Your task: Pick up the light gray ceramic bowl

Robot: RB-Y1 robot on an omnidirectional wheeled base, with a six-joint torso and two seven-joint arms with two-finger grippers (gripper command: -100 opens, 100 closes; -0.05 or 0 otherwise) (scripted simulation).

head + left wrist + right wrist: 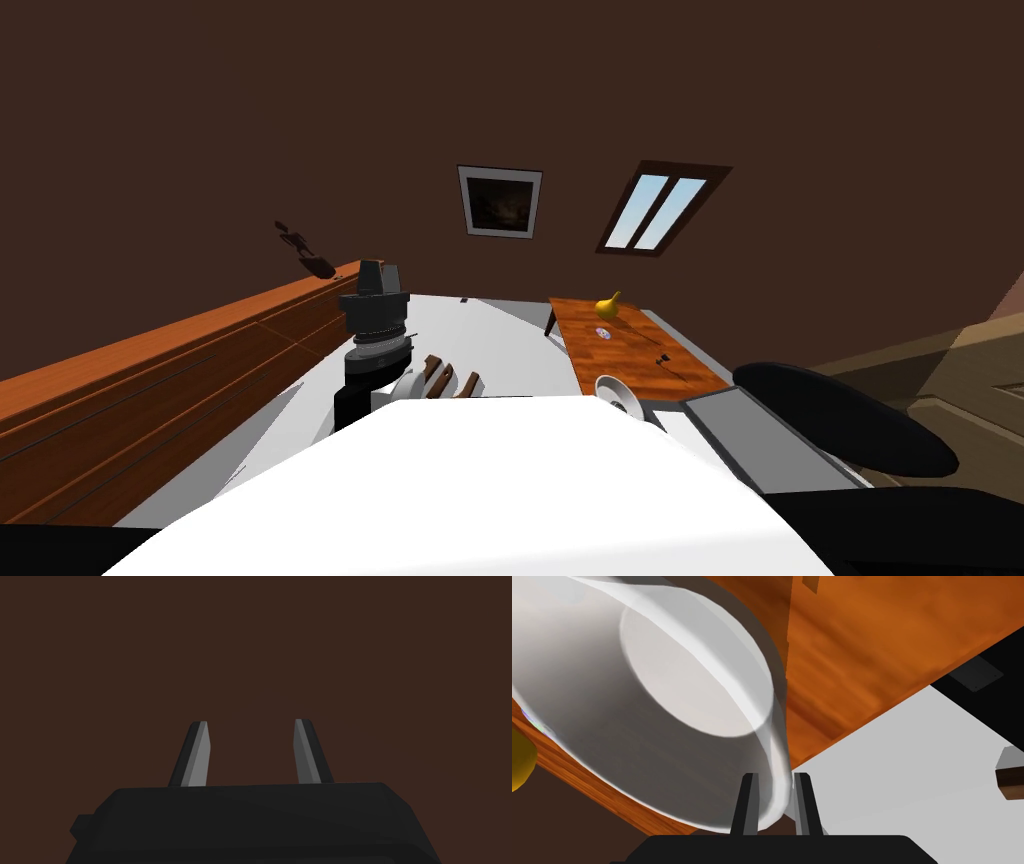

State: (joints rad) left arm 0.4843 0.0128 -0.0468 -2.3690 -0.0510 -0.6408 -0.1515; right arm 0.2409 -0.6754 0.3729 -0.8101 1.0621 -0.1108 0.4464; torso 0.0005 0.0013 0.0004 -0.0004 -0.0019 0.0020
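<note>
The light grey bowl [677,686] hangs tilted, and my right gripper [776,776] is shut on its rim, one finger inside the wall and one outside. Under it lies an orange-brown wooden table [862,651]. In the head view the bowl [617,392] shows tipped on its side at the near end of that table [640,350]. My left arm [375,320] stands raised at the left. Its gripper [251,723] is open with nothing between its fingers, facing a brown wall.
A yellow gourd-shaped fruit [608,305] and a small disc [603,333] lie farther along the table. A long wooden sideboard [150,380] runs down the left. A black rounded seat [840,415] and a grey panel [740,430] sit at the right. Pale floor [480,330] lies between.
</note>
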